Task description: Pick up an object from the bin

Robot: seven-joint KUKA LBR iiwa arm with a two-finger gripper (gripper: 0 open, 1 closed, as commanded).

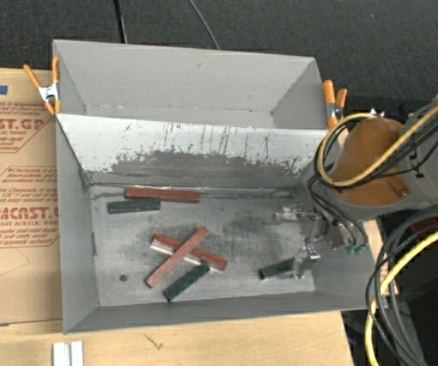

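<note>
A grey metal bin [74,227] is seen from above, set on a pale wooden worktop [227,341]. Dark floor covering [280,14] is seen beyond the bin's back edge. The bin floor is scuffed and scratched, with dark streaks on the sloped back wall.

The arm [364,162] is brought in over the bin's right edge, its orange cover wrapped in looping yellow and black cables. The gripper [304,261] is lowered close to the floor near the front right corner. Whether the gripper is spread or pressed together cannot be told, as its end is cluttered by metal parts and wires.

A short dark green bar [278,270] is laid flat on the floor near the front right corner, its right end touching or just beside the gripper tip. It cannot be told whether it is gripped.

Near the middle of the front half, a small heap is formed: a pinkish-brown bar [175,259] crossed over a red-brown bar [213,261], with a dark green stick [186,281] just beside them toward the front edge. Along the back wall, a long red-brown bar [162,195] is laid flat, and a dark green bar [133,205] is placed next to its left end.
</note>
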